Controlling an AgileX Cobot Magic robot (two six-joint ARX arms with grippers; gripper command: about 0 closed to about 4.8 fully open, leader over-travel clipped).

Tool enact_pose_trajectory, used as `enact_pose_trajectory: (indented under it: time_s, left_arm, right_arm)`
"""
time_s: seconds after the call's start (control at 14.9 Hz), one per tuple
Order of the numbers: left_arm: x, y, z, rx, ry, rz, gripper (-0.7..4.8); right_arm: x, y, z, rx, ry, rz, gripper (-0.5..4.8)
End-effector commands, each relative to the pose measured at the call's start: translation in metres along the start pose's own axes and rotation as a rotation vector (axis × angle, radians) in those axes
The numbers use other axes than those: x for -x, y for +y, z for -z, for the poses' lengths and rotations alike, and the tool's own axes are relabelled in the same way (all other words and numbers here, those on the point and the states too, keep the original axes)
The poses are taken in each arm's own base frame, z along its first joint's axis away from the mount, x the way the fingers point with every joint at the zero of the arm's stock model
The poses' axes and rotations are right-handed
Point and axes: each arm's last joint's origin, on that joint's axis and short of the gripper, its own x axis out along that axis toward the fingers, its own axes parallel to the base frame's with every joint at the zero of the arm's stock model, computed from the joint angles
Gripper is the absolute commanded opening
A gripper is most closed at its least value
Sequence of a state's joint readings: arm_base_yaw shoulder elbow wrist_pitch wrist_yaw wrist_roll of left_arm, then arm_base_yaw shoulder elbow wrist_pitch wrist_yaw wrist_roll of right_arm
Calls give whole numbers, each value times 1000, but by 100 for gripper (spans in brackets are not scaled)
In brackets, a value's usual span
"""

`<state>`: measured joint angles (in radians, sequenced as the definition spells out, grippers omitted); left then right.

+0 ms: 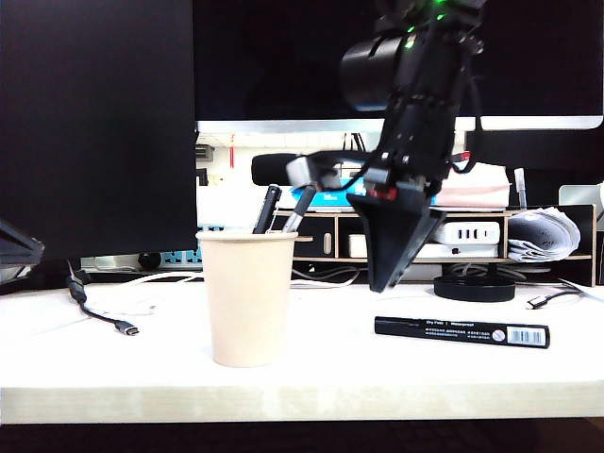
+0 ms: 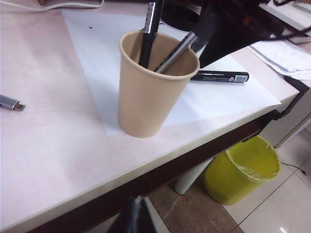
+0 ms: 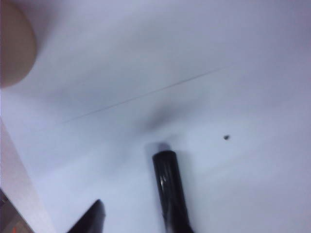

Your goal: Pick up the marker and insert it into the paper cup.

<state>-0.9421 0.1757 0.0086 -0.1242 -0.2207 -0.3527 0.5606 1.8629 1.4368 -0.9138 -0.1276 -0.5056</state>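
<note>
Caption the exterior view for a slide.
Right gripper hangs above the table between the paper cup, which holds two pens, and the flat-lying marker.

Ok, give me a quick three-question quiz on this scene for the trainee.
1. True or false: the marker already stands in the paper cup.
2. What does the paper cup hold? A) nothing B) two pens C) a cable
3. Fill in: the right tool hangs open over one end of the ____. The left tool is barely seen, off the table's front edge.

Key: 1 false, it lies flat on the white sheet; 2 B; 3 marker.
</note>
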Motion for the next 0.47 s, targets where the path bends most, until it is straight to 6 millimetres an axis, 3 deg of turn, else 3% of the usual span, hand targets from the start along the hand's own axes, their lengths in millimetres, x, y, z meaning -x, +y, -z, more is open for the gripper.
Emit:
enact_pose_trajectory:
  time_s: [0.07, 0.47]
  left_arm:
    - [0, 0, -1, -3, -8, 0, -5]
    - [0, 0, -1, -3, -8, -1, -5]
  right_arm:
    - [-6, -1, -4, 7, -13, 4, 189]
    - [-17, -4, -5, 6, 13, 38, 189]
